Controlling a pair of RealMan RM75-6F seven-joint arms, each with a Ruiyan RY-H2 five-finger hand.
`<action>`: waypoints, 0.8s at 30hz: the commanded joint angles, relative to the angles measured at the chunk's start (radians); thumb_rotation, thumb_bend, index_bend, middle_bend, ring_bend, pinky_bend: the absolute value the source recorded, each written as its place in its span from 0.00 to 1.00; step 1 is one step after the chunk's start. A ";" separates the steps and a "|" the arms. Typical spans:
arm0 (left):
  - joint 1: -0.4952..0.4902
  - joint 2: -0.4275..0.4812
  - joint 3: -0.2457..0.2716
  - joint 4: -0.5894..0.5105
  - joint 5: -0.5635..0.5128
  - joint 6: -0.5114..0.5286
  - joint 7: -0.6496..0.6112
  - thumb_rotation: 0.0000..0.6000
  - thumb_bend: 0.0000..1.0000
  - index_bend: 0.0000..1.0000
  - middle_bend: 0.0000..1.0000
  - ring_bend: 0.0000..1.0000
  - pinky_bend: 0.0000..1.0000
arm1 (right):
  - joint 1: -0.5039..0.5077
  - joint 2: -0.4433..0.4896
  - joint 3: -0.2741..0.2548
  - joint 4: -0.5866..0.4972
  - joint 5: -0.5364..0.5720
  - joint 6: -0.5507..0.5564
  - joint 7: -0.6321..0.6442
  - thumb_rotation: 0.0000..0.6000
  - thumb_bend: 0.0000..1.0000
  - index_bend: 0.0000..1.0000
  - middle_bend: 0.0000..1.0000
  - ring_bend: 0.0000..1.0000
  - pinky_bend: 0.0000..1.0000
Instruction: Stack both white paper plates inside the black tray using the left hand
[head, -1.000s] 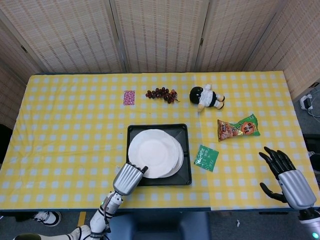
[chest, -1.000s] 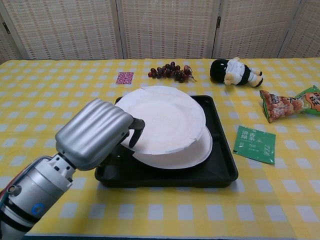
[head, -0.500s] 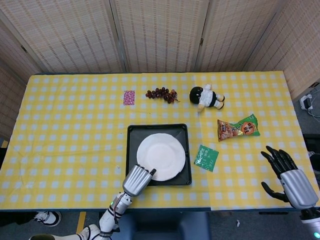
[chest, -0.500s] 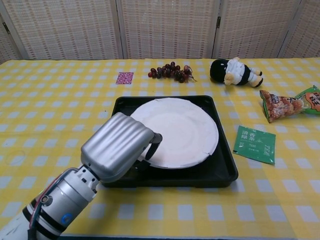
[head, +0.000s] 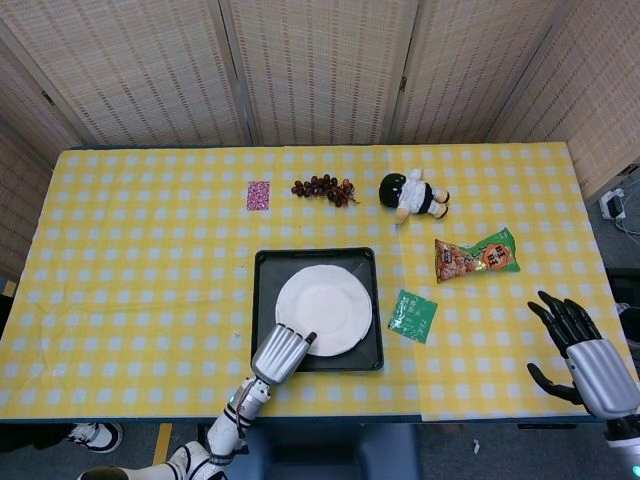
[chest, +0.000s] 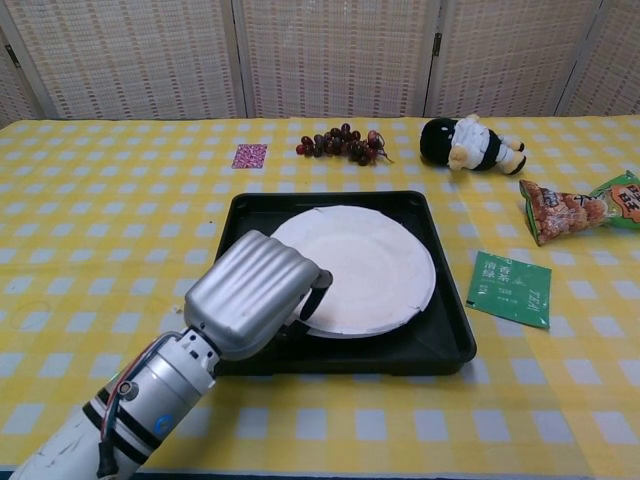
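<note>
White paper plates (head: 324, 310) lie stacked inside black tray (head: 262, 300); left hand (head: 281, 352) grips the top one.

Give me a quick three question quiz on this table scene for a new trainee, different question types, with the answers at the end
1. True or false: the white paper plates lie inside the black tray.
2. Which hand is at the plates' edge? A) left hand B) right hand
3. Fill in: the small green packet lies on the tablecloth beside the tray's ____ side in the head view.

Key: 1 true. 2 A. 3 right.
</note>
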 joint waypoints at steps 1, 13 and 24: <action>-0.004 -0.007 -0.002 0.013 -0.005 -0.002 -0.010 1.00 0.47 0.69 1.00 1.00 1.00 | 0.001 0.000 0.001 0.001 0.003 -0.004 0.000 1.00 0.37 0.00 0.00 0.00 0.00; 0.014 0.028 0.025 -0.060 0.000 0.025 0.003 1.00 0.37 0.36 1.00 1.00 1.00 | 0.000 -0.001 0.004 -0.002 0.008 -0.005 -0.006 1.00 0.37 0.00 0.00 0.00 0.00; 0.019 0.077 0.016 -0.186 0.001 0.032 0.083 1.00 0.19 0.28 1.00 1.00 1.00 | -0.006 -0.002 -0.001 -0.007 -0.007 0.007 -0.016 1.00 0.37 0.00 0.00 0.00 0.00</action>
